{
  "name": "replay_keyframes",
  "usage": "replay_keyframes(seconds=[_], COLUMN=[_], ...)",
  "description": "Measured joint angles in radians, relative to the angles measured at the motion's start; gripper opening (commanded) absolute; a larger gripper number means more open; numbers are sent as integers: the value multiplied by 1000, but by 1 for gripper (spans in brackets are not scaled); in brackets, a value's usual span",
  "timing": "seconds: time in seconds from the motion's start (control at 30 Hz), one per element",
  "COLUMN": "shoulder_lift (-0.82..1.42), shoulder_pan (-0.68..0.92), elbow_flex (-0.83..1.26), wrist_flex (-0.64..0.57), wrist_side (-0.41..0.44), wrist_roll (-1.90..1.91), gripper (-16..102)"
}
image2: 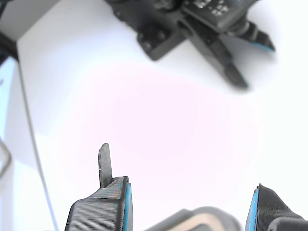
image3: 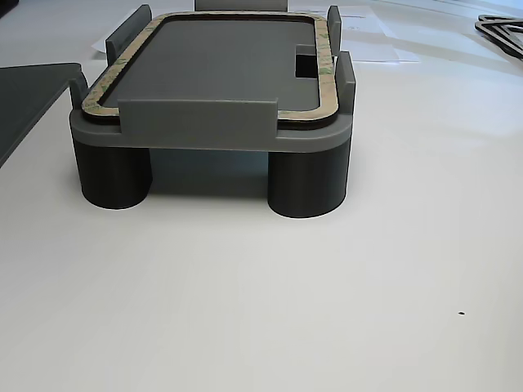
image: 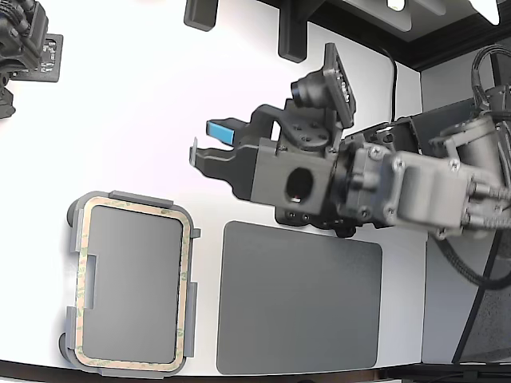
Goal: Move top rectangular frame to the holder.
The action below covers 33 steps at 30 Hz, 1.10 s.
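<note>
The tan-beige rectangular frame lies flat inside the light grey holder, seated within its raised tabs at the exterior view's lower left. The other view shows the frame resting on the holder, which stands on round legs. My gripper hovers above the white table, up and to the right of the holder in the exterior view. It is open with nothing between its blue-padded fingers. In the wrist view a grey rounded corner of the holder peeks in between the fingers.
A dark grey flat mat lies just right of the holder in the exterior view. A second arm's gripper sits at the table's far left corner and also shows in the wrist view. Black brackets stand along the back.
</note>
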Motion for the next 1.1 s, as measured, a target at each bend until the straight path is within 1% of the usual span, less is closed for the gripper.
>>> replay_keyframes(seconds=[0.07, 0.13, 0.3, 0.43, 0.5, 0.57, 0.63, 0.73, 0.87, 1.0, 1.07, 1.1], shoulder_lift=[110, 222, 454, 604, 684, 746, 787, 799, 799, 750, 749, 761], shoulder_pan=[-63, -130, -262, -276, -276, -276, -276, -276, -276, -298, -321, -322], elbow_flex=[103, 192, 364, 463, 537, 607, 667, 719, 721, 742, 744, 753], wrist_flex=[-20, -8, 28, 86, 75, 31, 11, 21, 18, 12, 11, 11], wrist_side=[-67, -123, -215, -241, -252, -258, -270, -284, -296, -293, -319, -319], wrist_roll=[-156, -304, -600, -713, -721, -716, -732, -733, -739, -716, -721, -721], gripper=[100, 100, 100, 100, 100, 100, 100, 100, 100, 100, 100, 100])
